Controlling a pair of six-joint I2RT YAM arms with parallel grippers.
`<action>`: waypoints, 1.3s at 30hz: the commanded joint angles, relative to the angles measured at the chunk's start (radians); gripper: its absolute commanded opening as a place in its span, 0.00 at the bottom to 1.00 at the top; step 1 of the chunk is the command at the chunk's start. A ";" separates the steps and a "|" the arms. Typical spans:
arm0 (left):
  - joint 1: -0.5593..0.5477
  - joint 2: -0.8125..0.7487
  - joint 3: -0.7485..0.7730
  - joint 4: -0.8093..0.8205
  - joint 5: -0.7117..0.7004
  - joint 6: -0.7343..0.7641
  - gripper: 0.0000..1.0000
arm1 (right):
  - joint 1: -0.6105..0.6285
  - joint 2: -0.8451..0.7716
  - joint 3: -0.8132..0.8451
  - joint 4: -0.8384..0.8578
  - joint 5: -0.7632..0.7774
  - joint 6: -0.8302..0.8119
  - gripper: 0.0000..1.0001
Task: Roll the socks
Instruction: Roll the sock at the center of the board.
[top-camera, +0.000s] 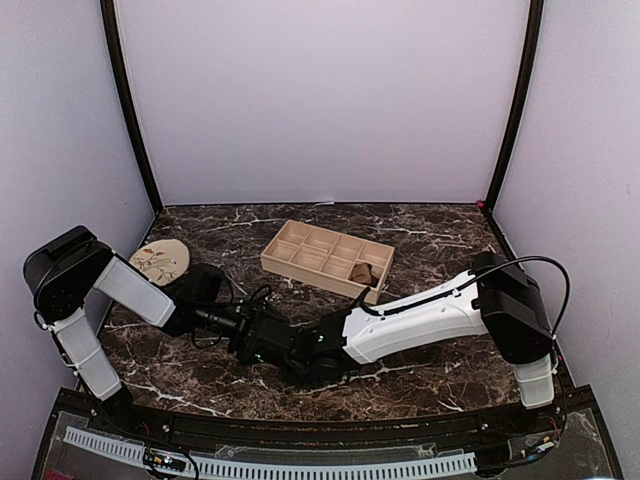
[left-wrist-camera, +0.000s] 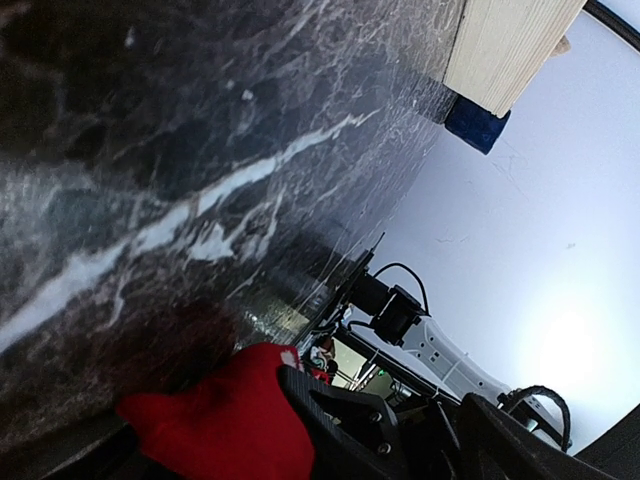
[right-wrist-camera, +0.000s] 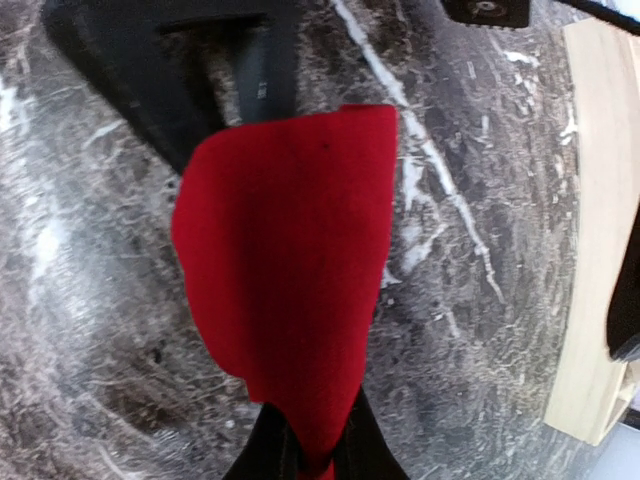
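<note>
In the right wrist view the red sock (right-wrist-camera: 285, 260) hangs as a flat strip over the dark marble. My right gripper (right-wrist-camera: 310, 455) is shut on its near end. The sock's far end reaches the black fingers (right-wrist-camera: 135, 75) of my left gripper. In the left wrist view the red sock (left-wrist-camera: 215, 420) lies between the wide-open jaws of my left gripper (left-wrist-camera: 210, 445), with one finger (left-wrist-camera: 345, 420) beside it. From above, both grippers meet at the table's front middle, left gripper (top-camera: 240, 322) and right gripper (top-camera: 275, 345), and they hide the red sock. A tan-brown sock (top-camera: 362, 272) sits bundled in the box.
A wooden box with several compartments (top-camera: 315, 280) stands behind the grippers at the table's middle; its edge (right-wrist-camera: 600, 250) shows to the right of the sock. A round beige patterned disc (top-camera: 160, 262) lies at the left, near my left arm.
</note>
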 joint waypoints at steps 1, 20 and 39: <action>0.003 -0.027 -0.020 0.005 0.035 0.013 0.99 | -0.007 0.017 0.041 0.015 0.117 -0.038 0.00; 0.002 0.018 -0.001 0.085 0.055 -0.045 0.99 | 0.022 -0.004 0.008 0.081 0.165 -0.111 0.00; 0.002 0.034 -0.026 0.271 0.065 -0.126 0.99 | 0.048 0.018 0.012 0.088 0.196 -0.166 0.00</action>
